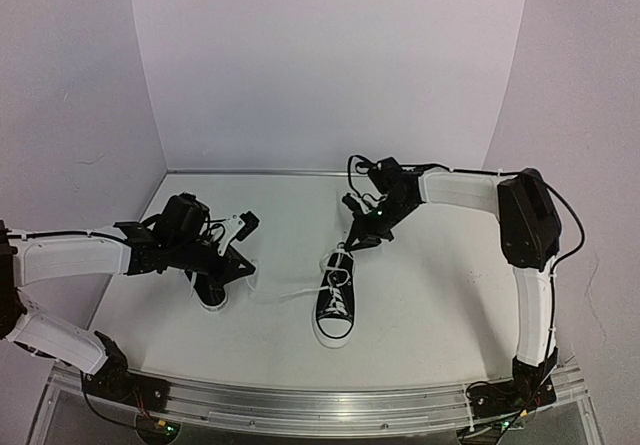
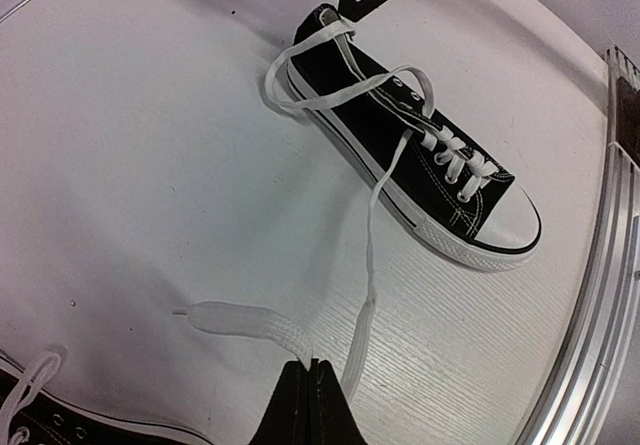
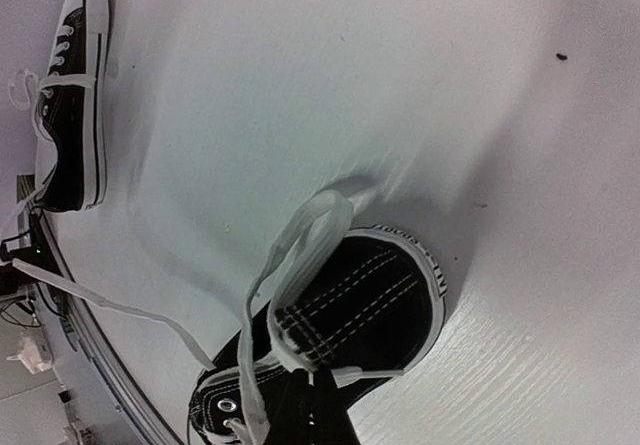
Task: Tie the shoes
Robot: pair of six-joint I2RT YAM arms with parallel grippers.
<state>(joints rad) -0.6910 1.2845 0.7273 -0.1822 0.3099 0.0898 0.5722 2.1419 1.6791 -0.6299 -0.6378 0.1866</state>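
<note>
Item 1, the centre shoe [image 1: 336, 303]: a black sneaker standing upright on its sole near the middle of the table [image 1: 440, 295], white toe cap toward the arm bases, heel toward the back wall. Its white lace [image 2: 372, 265] is undone. 1 strand runs off the eyelets across the table surface to the left, and another part stands up as a loop over the heel. Item 2, the second shoe [image 1: 210, 293]: to the left of the first and well apart from it, largely covered by the left arm in the top view. Left gripper [image 2: 312, 367]: low over the table just beside the second shoe, jaws together and pinching the trailing strand. Right gripper [image 3: 310, 390]: at the heel of the centre shoe, jaws together, nipped on the base of the loop.
</note>
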